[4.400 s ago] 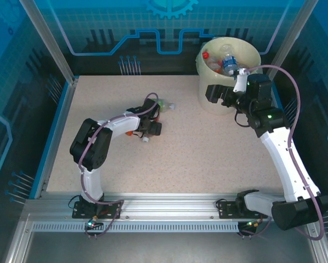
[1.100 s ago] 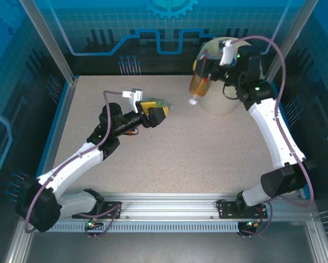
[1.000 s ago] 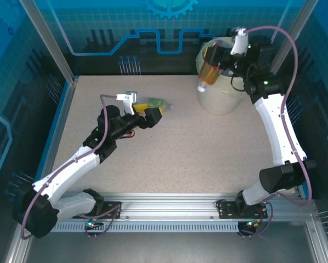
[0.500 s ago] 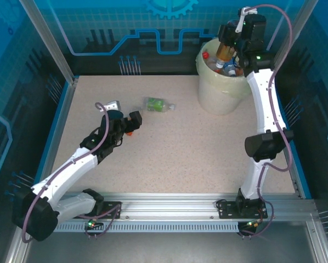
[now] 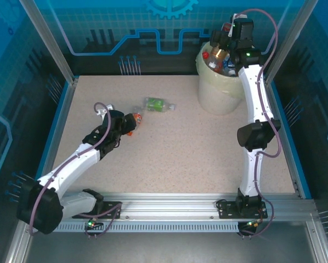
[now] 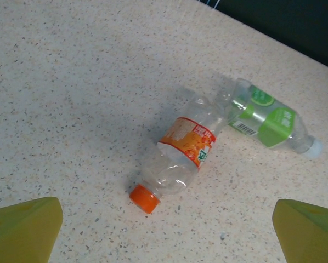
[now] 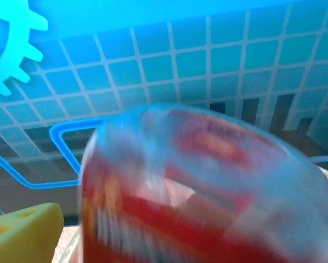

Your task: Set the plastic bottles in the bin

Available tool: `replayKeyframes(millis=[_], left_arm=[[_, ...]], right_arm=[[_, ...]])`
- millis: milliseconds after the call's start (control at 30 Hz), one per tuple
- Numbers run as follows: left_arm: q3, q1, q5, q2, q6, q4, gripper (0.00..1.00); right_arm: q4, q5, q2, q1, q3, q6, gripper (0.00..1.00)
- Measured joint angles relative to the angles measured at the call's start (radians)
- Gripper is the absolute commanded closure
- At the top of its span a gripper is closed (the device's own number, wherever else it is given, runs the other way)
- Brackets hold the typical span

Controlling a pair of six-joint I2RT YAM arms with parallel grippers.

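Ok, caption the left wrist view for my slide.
Open left gripper over the orange-labelled bottle and green-labelled bottle, lying base to base on the speckled table.

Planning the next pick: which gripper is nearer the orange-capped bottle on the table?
Left. The left gripper hovers open right by the orange-capped bottle; the right gripper is far off, up over the bin.

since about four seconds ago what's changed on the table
The right hand brought a bottle up over the bin's rim and is now open. The left hand rose from the table and is open, facing the orange-capped bottle. The green-labelled bottle stayed put.
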Motion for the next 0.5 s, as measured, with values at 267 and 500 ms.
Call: replayKeyframes(millis=[267, 500], left_arm=[[0.025, 0.003, 0.020, 0.074, -0.001, -0.022, 0.01], [0.057, 0.010, 0.035, 0.113, 0.000, -0.024, 0.01]], right_arm=[[-0.054, 0.034, -0.001, -0.015, 0.003, 0.007, 0.00], [-0.066, 0.040, -0.008, -0.024, -0.049, 0.018, 0.00]])
